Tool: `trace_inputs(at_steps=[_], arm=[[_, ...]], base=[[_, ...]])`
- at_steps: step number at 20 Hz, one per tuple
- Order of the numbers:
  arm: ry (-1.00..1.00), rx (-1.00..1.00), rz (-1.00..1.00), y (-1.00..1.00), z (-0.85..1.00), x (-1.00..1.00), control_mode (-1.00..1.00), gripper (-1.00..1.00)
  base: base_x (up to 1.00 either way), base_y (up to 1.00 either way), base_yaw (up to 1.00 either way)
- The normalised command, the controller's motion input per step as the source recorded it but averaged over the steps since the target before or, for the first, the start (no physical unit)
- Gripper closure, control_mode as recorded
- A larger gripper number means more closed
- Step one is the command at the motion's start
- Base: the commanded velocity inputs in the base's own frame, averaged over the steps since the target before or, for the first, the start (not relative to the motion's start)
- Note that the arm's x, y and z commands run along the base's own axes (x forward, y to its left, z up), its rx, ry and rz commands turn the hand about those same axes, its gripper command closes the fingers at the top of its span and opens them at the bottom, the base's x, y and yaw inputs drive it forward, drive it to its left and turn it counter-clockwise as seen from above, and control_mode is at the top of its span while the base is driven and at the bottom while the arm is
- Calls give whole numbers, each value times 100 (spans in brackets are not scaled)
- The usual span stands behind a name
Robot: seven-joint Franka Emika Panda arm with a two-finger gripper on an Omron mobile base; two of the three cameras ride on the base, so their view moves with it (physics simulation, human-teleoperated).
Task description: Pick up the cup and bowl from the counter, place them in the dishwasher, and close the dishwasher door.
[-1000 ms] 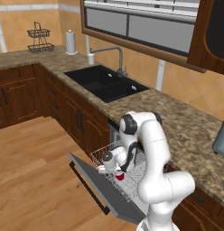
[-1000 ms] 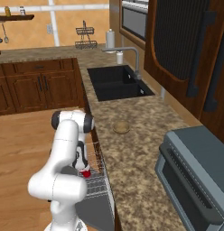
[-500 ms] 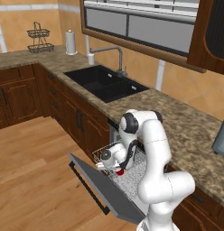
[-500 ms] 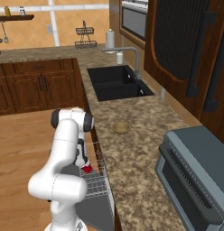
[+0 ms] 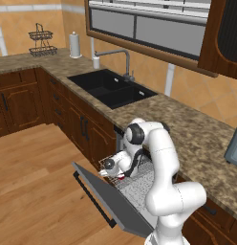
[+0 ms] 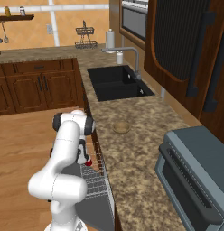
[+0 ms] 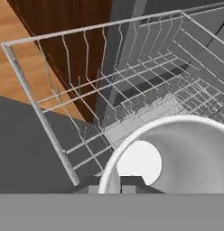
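The bowl (image 6: 121,127) sits on the counter (image 6: 145,117), at 5 o'clock from the sink (image 6: 114,82) and 11 o'clock from the toaster oven (image 6: 195,178). Below the counter edge the door (image 5: 111,201) lies dropped open, the rack (image 7: 109,85) above it. The cup (image 7: 177,155) is above the rack, the gripper (image 5: 109,166) on its rim.

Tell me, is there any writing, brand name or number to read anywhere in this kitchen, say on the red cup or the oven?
None: no words, brands, numbers or signs can be read anywhere.
The cup shows a plain white inside and rim.
The toaster oven has a blank grey front.
The dishwasher door is plain dark grey.
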Motion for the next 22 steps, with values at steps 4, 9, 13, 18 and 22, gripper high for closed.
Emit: trace_inputs(at_steps=[4, 9, 13, 18, 22], arm=[[9, -5, 1, 0, -75, 34, -100, 100], [17, -1, 2, 18, -44, 1, -100, -100], [-9, 0, 0, 0, 0, 4, -100, -100], [-25, 0, 0, 5, -5, 0, -100, -100], [-29, 0, 0, 1, 3, 0, -100, -100]], base=[[0, 0, 0], [0, 0, 0], [0, 0, 0], [0, 0, 0], [0, 0, 0]])
